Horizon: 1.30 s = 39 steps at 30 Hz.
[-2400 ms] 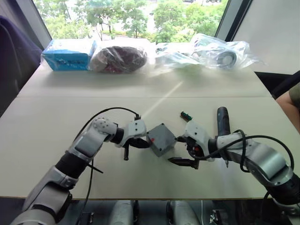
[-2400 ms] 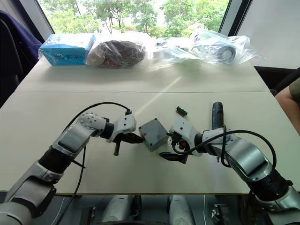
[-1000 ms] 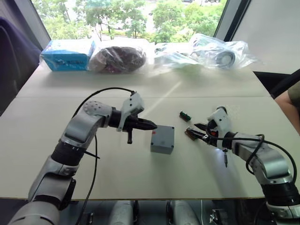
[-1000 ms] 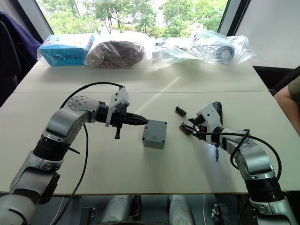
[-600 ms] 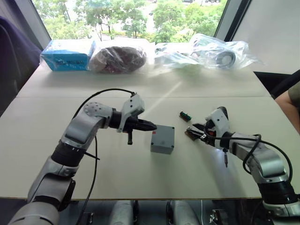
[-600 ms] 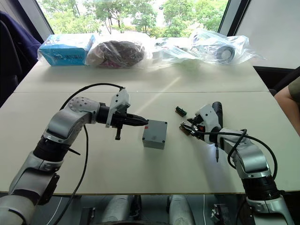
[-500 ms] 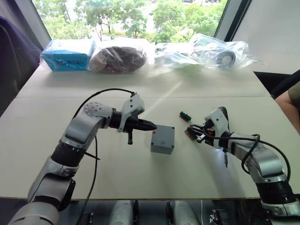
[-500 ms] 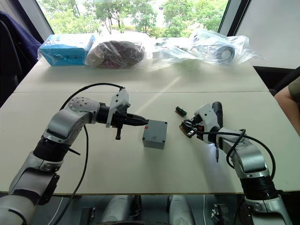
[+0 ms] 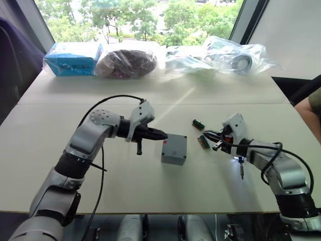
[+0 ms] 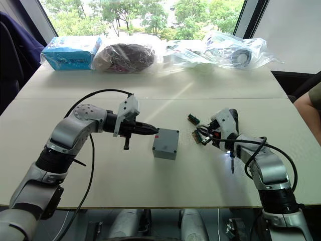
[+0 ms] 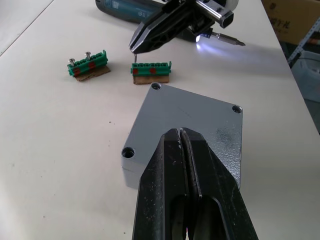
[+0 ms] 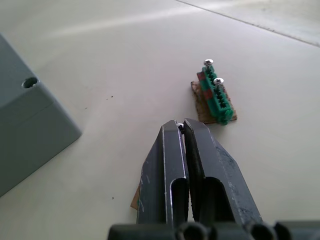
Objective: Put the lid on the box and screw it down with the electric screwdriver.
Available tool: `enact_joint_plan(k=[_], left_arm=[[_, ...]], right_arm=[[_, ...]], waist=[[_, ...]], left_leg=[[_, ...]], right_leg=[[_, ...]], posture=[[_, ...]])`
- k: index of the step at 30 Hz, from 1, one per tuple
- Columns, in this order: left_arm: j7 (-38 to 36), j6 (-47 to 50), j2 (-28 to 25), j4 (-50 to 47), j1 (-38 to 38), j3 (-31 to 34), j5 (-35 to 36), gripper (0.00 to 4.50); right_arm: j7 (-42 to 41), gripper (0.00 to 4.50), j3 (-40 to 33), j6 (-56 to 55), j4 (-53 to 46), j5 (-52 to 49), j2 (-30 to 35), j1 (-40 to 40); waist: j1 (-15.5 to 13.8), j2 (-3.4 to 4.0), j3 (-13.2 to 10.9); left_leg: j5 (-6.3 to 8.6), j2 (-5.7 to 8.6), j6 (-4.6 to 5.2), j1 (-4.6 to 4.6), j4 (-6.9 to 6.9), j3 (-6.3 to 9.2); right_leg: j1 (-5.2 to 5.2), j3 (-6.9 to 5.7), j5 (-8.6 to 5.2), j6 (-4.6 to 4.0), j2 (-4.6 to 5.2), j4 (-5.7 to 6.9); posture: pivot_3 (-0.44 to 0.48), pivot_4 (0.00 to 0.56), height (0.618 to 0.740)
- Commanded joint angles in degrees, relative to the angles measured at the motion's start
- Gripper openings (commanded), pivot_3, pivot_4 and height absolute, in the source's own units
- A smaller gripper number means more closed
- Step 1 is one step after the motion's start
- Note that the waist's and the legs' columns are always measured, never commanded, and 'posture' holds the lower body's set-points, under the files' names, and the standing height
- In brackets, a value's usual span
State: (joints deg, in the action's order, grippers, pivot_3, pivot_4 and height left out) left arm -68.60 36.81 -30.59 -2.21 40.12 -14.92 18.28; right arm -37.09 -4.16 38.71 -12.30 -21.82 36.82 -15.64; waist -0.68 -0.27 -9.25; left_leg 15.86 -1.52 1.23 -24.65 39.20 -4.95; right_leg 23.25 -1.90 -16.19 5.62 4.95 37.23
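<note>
The grey box (image 9: 173, 156) rests flat mid-table, and the lid (image 11: 195, 120) lies on top of it with open corner screw holes. My left gripper (image 9: 163, 134) is shut and empty, its tips just over the box's left top edge. My right gripper (image 9: 211, 136) hovers right of the box, above a green screw holder (image 9: 203, 142), shut on a thin small screw (image 12: 179, 123) at its tips. The black electric screwdriver (image 10: 232, 117) lies on the table behind and under the right gripper, with its tip light (image 9: 235, 159) glowing.
A second green holder (image 9: 198, 123) with two screws lies farther back. A blue carton (image 9: 72, 57) and several plastic bags (image 9: 235, 57) line the table's far edge. A person's arm (image 9: 311, 111) shows at the right edge.
My right gripper has closed at the nearer green holder and drawn slightly up and to the right. The box, which lay turned between both grippers earlier, stays flat, and the left gripper has risen.
</note>
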Motion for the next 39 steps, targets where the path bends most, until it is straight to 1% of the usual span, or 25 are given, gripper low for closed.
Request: enact_joint_plan(k=[1, 5, 11, 24, 39], left_arm=[[-0.36, -0.52, -0.54, 0.23, 0.39, 1.26, 1.12, 0.00], [-0.61, -0.83, -1.26, 0.94, 0.38, 1.52, 0.99, 0.00], [-0.54, -0.94, -1.75, 0.74, -0.11, 1.32, 1.06, 0.00], [-0.23, -0.93, -1.86, 0.38, -0.89, 1.00, 0.75, 0.00], [-0.08, -1.34, -1.70, 0.50, -1.03, 0.71, 0.43, 0.00]], right_arm=[[-0.70, 0.08, -2.80, 1.10, -5.31, -2.82, 0.96, -2.46], [-1.05, 0.08, -2.29, 5.69, -11.45, -7.30, 0.05, -3.52], [-0.43, 0.08, 0.90, 8.27, -15.01, -8.94, -0.97, -3.27], [-0.85, 0.08, 3.61, 8.40, -14.97, -9.46, -1.13, -2.49], [-1.45, 0.08, 5.63, 5.56, -12.67, -6.47, -0.48, -1.35]], waist=[[0.03, 0.00, 0.00], [0.00, 0.00, 0.00], [-0.05, 0.00, 0.00], [-0.05, 0.00, 0.00], [-0.04, 0.00, 0.00]], left_leg=[[0.00, -0.01, 0.00, 0.00, 0.00, 0.00], [0.00, -0.02, 0.00, 0.01, 0.00, 0.00], [0.07, 0.01, 0.12, 0.01, 0.00, 0.00], [0.07, 0.01, 0.12, 0.01, 0.00, 0.00], [0.07, 0.01, 0.12, 0.01, 0.00, 0.00]], right_leg=[[0.00, 0.00, 0.00, 0.00, 0.00, 0.00], [0.00, 0.00, 0.00, 0.00, -0.02, 0.00], [-0.03, 0.00, 0.00, 0.00, 0.02, 0.00], [-0.02, -0.01, 0.00, 0.00, 0.02, 0.00], [-0.02, 0.00, 0.00, 0.00, 0.01, 0.00]], posture=[[0.000, 0.150, 0.740], [0.000, 0.150, 0.740], [0.000, 0.150, 0.740], [0.000, 0.150, 0.740], [0.000, 0.150, 0.740]])
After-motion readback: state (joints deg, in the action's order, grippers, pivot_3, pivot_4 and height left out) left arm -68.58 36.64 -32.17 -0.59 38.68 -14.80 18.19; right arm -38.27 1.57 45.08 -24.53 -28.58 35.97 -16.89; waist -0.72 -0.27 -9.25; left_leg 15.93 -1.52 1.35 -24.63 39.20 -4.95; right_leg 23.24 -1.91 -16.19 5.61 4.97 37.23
